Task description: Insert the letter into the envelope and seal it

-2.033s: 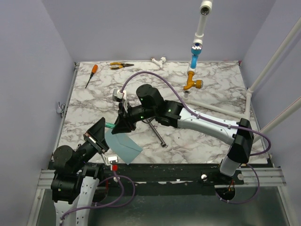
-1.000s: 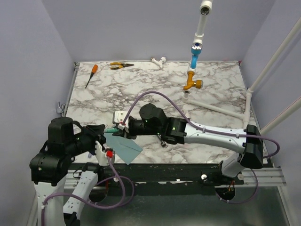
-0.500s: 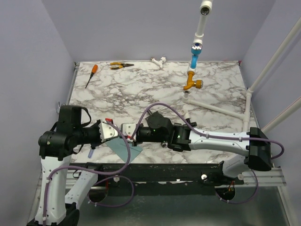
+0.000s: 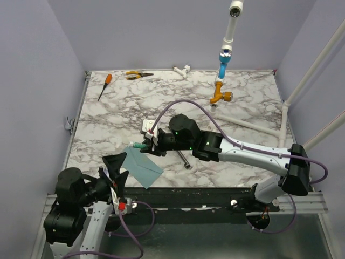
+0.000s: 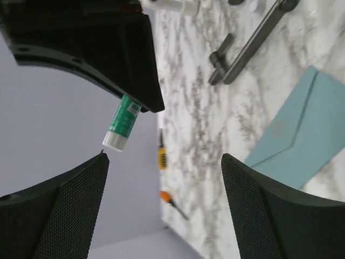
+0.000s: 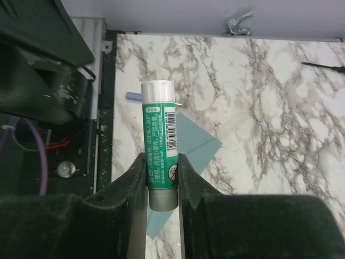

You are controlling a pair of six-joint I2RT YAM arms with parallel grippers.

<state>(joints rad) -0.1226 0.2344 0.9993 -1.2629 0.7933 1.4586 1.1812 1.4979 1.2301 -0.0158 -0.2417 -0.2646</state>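
Left claw [image 4: 118, 170]: wide open and empty, up high at the near-left corner, right over the table's front edge. Its mesh-faced fingers [image 5: 56, 208] stand far apart with nothing between them.
Right claw [image 6: 161, 168]: clamped tight on the glue stick [image 6: 159, 129], gripping its lower half with the white cap pointing away from the wrist. It hovers over the envelope's far corner, and the stick is held clear of the paper.
Envelope [image 4: 144, 167]: flat on the marble table [image 4: 108, 118], lying cornerwise between the two claws. The near corner comes right up to the table's front edge. The left corner is tucked behind the left claw's fingers in the top view. A V-shaped crease shows on its face in the left wrist view.
Dark rod [image 4: 182, 157]: on the marble just right of the envelope, near its right corner but apart from it, running back under the right arm.
Far edge: orange-handled screwdriver [image 4: 104, 86] at the back left, with yellow-handled pliers [image 4: 138, 75] and a small white fitting [image 4: 183, 69] along the back wall.
Right side: white pipe [image 4: 242, 123] lying diagonally, with an orange valve [image 4: 222, 97] at its far end.
Open room: broad bare marble on the left and in the middle, behind the envelope.
Tight spots: the front edge at the envelope's near corner, and purple walls close in on the left, back and right.
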